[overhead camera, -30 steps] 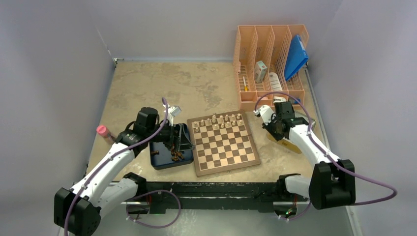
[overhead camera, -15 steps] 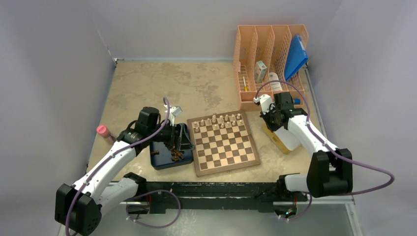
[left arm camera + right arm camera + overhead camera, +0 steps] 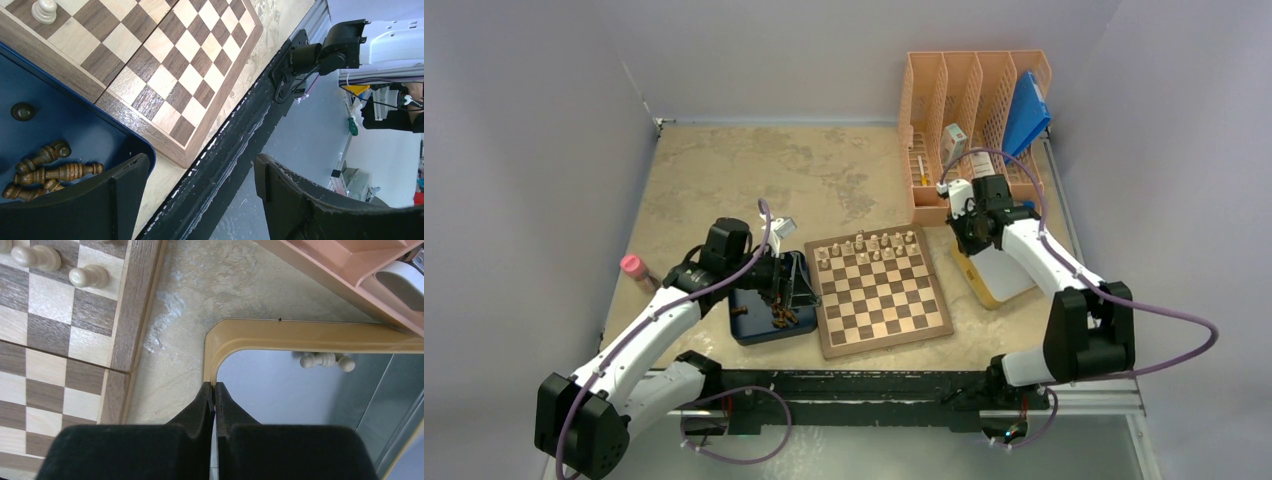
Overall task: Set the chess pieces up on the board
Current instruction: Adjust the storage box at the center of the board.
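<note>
The board [image 3: 879, 290] lies mid-table with pale chess pieces [image 3: 869, 245] on its two far rows. My left gripper [image 3: 792, 285] is open and empty over the near right corner of the dark blue tray [image 3: 749, 325]. Several dark chess pieces [image 3: 50, 170] lie in a heap in that tray. In the left wrist view my left gripper [image 3: 200, 172] hangs past the board's [image 3: 165, 75] corner. My right gripper [image 3: 214, 390] is shut on the rim of the yellow tray [image 3: 300, 332], right of the board. Two pale pieces lie by the tray's far rim.
An orange file rack [image 3: 974, 110] with boxes and a blue folder stands just behind the yellow tray [image 3: 976, 280]. A pink object [image 3: 634, 267] lies at the table's left edge. A black rail [image 3: 854, 385] runs along the near edge. Grey walls close in all sides but the near one.
My right gripper has moved toward the far side and the file rack, taking the yellow tray with it; more of the tray's pale inside shows. The left arm has barely moved.
</note>
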Robot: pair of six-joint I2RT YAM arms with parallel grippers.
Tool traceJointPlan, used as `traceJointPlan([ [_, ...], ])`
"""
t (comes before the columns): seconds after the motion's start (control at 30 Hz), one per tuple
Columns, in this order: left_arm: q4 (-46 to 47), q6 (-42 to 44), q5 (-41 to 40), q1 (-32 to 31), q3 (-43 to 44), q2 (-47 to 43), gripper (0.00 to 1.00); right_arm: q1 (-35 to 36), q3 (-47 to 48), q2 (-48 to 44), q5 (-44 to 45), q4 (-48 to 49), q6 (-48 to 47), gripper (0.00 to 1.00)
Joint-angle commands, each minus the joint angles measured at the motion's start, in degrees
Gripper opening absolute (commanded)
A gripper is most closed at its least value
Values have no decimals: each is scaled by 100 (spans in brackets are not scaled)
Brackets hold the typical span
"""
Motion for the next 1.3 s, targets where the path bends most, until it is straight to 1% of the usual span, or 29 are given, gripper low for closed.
traceJointPlan([
  [0.0,153,22,58,-31,162,-22,76,59,401,91,30,404,432,0],
  [0.13,169,28,72,-31,153,-18,76,100,510,331,-120,355,779,0],
  [0.27,207,28,90,-32,138,-10,76,150,533,311,34,370,935,0],
  [0.53,234,20,77,-36,122,-7,76,208,593,346,-74,369,1229,0],
  [0.77,270,2,103,-33,91,17,76,265,744,404,73,285,1496,0],
  [0.97,321,6,181,-31,70,51,76,266,973,632,367,-14,1433,0],
  [1.27,216,44,121,-32,133,72,76,265,1152,1025,288,-134,1660,0],
])
